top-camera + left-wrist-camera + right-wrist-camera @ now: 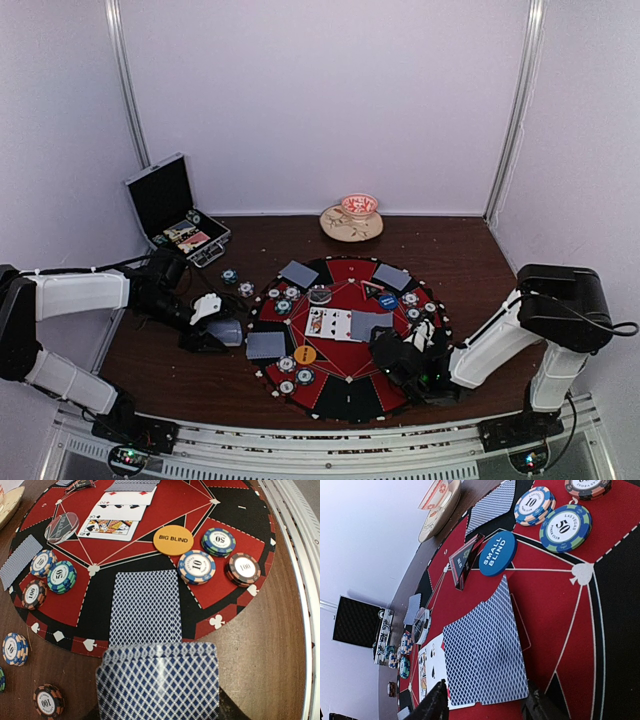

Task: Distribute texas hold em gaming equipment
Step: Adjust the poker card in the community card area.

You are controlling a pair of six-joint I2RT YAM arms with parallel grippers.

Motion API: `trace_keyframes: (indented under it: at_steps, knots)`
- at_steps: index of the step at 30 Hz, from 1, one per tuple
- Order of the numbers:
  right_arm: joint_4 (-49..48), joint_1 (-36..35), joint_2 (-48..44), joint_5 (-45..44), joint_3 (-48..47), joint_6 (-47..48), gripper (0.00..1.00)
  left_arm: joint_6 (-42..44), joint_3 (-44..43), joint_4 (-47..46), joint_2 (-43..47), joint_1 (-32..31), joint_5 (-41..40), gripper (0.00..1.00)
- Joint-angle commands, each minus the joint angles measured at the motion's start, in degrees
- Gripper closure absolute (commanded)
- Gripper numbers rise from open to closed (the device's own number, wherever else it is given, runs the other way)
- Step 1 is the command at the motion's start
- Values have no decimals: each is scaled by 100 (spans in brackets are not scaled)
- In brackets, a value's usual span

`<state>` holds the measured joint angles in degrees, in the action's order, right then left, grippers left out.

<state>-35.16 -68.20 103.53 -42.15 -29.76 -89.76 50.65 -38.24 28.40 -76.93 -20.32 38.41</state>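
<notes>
Currently, left gripper (pixel 218 333) clamping card deck (pixel 159 685), right gripper (pixel 487 707) holding face-down cards, three face-up cards (pixel 117 515)

Round red-and-black mat (pixel 345 390) fills centre of dark wooden table (pixel 460 250). Left gripper (pixel 212 335), left of mat, carries grey-blue-backed cards (pixel 230 332). Right gripper (pixel 400 352) low over mat's lower right, holding face-down cards (pixel 370 323). Face-up cards (pixel 328 322) at mat centre; orange disc (pixel 304 354) and chips (pixel 287 365) lower left. Open black case (pixel 165 195) upper left; bowl (pixel 358 206) at far edge.
</notes>
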Motion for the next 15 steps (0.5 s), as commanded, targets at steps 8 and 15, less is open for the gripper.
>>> trace_keyframes:
  at_steps: [8, 15]
  knots:
    - [967, -33, -452, 463, 56, 115, 46, -3, 35, -98, 99, 10, 105, 47]
    - [1242, -146, -622, 534, 48, 105, 45, -9, 31, -96, 107, 10, 100, 47]
